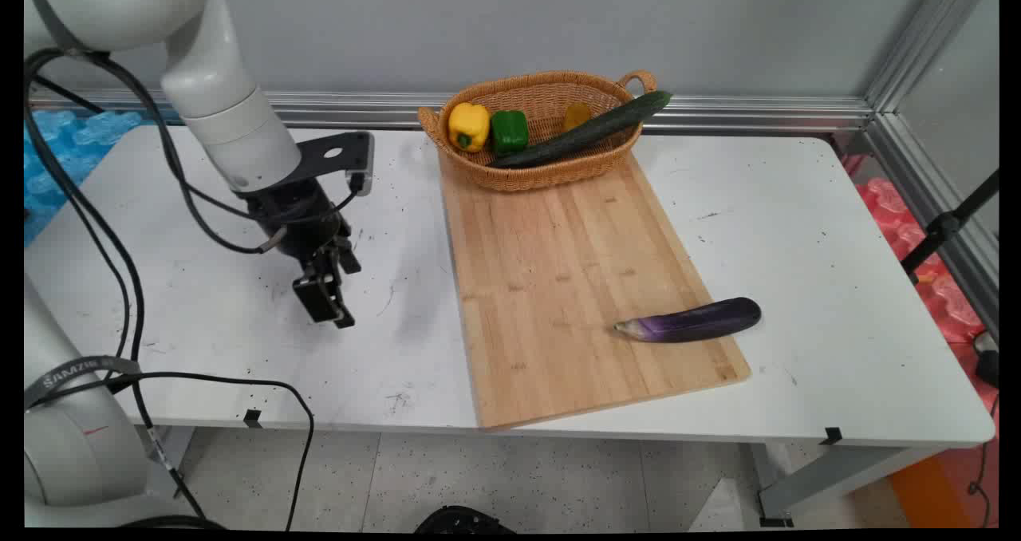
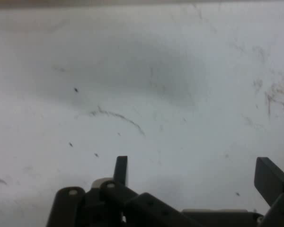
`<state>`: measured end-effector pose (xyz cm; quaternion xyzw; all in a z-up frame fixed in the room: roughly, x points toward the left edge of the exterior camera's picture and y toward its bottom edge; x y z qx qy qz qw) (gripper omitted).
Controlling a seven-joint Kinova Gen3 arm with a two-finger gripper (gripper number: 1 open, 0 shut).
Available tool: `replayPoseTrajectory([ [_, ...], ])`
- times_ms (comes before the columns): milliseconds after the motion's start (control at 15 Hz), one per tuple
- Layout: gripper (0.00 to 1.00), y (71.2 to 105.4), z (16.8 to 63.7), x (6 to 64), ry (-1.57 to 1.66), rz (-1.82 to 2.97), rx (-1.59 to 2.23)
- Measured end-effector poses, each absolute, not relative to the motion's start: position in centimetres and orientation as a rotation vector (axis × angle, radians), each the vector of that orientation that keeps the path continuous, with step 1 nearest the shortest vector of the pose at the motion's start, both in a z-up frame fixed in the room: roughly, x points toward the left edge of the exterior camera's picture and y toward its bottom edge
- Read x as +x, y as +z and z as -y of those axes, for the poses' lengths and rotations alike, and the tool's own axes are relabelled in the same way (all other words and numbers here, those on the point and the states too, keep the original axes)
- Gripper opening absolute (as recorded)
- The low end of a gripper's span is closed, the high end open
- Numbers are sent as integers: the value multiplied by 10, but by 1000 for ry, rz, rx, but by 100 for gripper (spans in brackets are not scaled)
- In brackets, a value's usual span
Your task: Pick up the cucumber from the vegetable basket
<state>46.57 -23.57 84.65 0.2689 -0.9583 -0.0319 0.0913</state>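
- While nothing sits between its fingers, the black end effector (image 1: 329, 302) hangs low over a bare, scuffed stretch of the white counter (image 1: 239, 341); in the hand view its two fingertips (image 2: 270, 177) stand wide apart with only marked tabletop between them.
- Nearest to it, off to one side across open counter, lies a long wooden cutting board (image 1: 574, 270), its close edge still well apart from the fingers.
- Farther out along that board, toward its near corner, rests a purple eggplant (image 1: 692, 322), lying flat, pale stem end pointing back toward the end effector, its dark tip reaching past the board's outer edge.
- On the board's far end, toward the wall, stands a woven basket (image 1: 478, 172) holding a yellow pepper (image 1: 468, 125), a green pepper (image 1: 509, 130), a small orange item too hidden to identify, and a long cucumber (image 1: 582, 128) that juts over the rim.
- Judged from this pose, no grasp is under way: the arm is moving, clear of every vegetable, touching nothing.
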Motion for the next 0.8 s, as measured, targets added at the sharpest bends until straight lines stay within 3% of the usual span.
replayPoseTrajectory([
  [800,100,897,368,407,248,2702,646],
])
